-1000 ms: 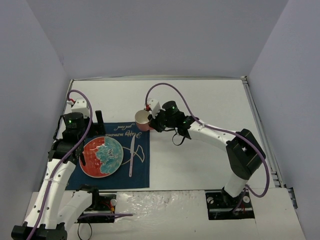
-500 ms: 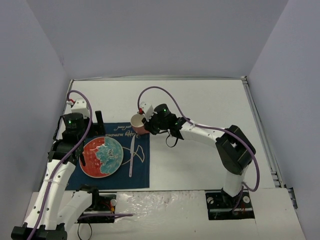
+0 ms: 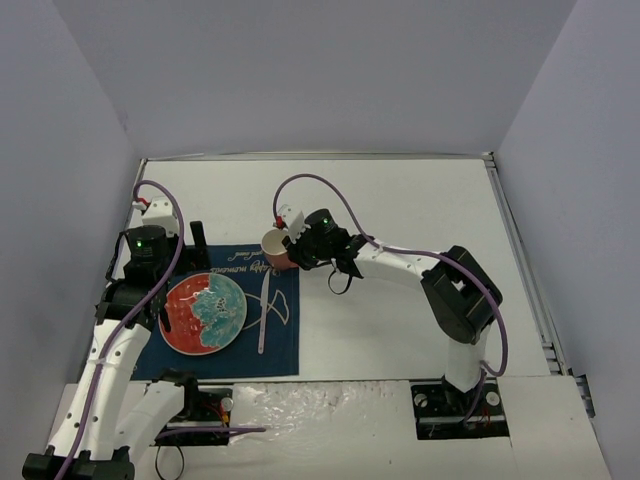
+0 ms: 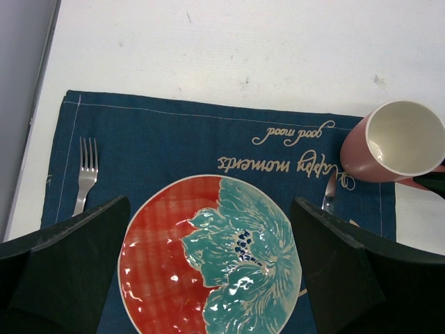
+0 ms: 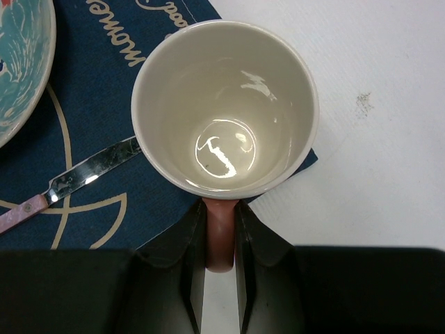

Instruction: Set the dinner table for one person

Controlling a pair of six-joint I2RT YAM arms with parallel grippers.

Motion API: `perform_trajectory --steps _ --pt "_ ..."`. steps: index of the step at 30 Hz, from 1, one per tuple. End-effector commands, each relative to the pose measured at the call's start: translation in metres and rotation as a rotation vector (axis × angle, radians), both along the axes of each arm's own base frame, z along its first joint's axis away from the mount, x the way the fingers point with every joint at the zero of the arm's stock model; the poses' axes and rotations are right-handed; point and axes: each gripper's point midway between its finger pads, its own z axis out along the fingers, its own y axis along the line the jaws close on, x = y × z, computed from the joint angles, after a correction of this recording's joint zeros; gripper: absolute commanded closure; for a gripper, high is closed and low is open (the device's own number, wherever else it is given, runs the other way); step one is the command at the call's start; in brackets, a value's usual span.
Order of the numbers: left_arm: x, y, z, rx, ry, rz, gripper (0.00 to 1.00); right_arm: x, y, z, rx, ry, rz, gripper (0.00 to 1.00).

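As far as my feeds let me see, dinner table [image 3: 420, 210]: the large matte white rectangular tabletop; everything set out sits in its near left part, the rest of what I see is bare
Placemat [image 3: 283, 352]: navy cloth rectangle with cream lettering, flat on the table in front of my left arm
Plate [image 3: 205, 313]: round glazed ceramic plate, half red and half teal with a raised flower, on the middle of the placemat
Left pincer [image 4: 210, 205]: spread wide, holding nothing, hovering over the plate
Right pincer [image 5: 221, 233]: narrowed on the mug's handle, one finger on each side of it
Mug [image 5: 224, 104]: pink ceramic mug with a white glossy inside, empty and mouth up, over the far right corner of the placemat, part above cloth and part above bare table; I cannot tell whether its base is down
Knife [image 3: 263, 310]: slim metal table knife with a pale pink handle, on the placemat just right of the plate, blade pointing towards the mug
Fork [image 4: 85, 174]: small silver metal fork, on the placemat left of the plate, apart from it
Setting done: I judge placemat, plate, knife and fork are all placed
Setting left: I reckon only the mug remains, to be put down at that corner and let go; no spoon shows in any view
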Motion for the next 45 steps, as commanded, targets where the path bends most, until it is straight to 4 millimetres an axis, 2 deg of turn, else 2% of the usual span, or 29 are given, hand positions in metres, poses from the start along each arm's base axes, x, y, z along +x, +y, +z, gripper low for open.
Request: perform_trajectory --steps 1,7,13,16,20,23,25,26,28,29,31,32,35,43,45 --pt "0.007 0.004 0.017 0.006 -0.071 0.016 0.03 0.023 0.025 0.06 0.142 -0.146 -0.014 0.92" --pt "0.008 0.005 0.018 0.007 -0.074 0.017 0.03 0.022 0.015 0.065 0.142 -0.157 -0.047 0.51" --pt "0.009 0.0 0.025 -0.008 -0.101 -0.002 0.03 0.02 0.005 0.09 0.169 -0.186 -0.083 0.2" --pt "0.005 -0.001 0.032 -0.023 -0.109 -0.006 0.03 0.02 -0.006 0.108 0.176 -0.214 -0.122 0.12" --pt "-0.008 -0.007 0.048 -0.068 -0.125 -0.023 0.03 0.018 -0.035 0.144 0.201 -0.263 -0.233 0.01" --pt "-0.021 -0.007 0.056 -0.078 -0.122 -0.027 0.03 0.014 -0.068 0.17 0.211 -0.309 -0.35 0.0" --pt "-0.033 -0.006 0.064 -0.082 -0.134 -0.025 0.03 0.004 -0.094 0.195 0.245 -0.338 -0.428 0.0" --pt "-0.041 -0.005 0.066 -0.084 -0.134 -0.024 0.03 0.002 -0.108 0.198 0.247 -0.345 -0.47 0.0" --pt "-0.053 -0.005 0.076 -0.093 -0.154 -0.027 0.03 -0.01 -0.132 0.216 0.29 -0.366 -0.532 0.0" --pt "-0.062 -0.004 0.08 -0.101 -0.164 -0.027 0.03 -0.013 -0.143 0.213 0.279 -0.371 -0.569 0.0" --pt "-0.077 -0.004 0.086 -0.117 -0.181 -0.025 0.03 -0.029 -0.176 0.229 0.309 -0.397 -0.651 0.0" --pt "-0.081 -0.003 0.086 -0.119 -0.178 -0.023 0.03 -0.033 -0.183 0.234 0.32 -0.403 -0.668 0.0" --pt "-0.107 0.002 0.097 -0.135 -0.232 -0.007 0.03 -0.062 -0.226 0.246 0.391 -0.415 -0.768 0.0" --pt "-0.153 0.016 0.091 -0.134 -0.246 0.045 0.03 -0.107 -0.289 0.26 0.556 -0.469 -0.896 0.0" --pt "-0.159 0.018 0.091 -0.134 -0.251 0.049 0.03 -0.111 -0.298 0.25 0.534 -0.471 -0.916 0.0"
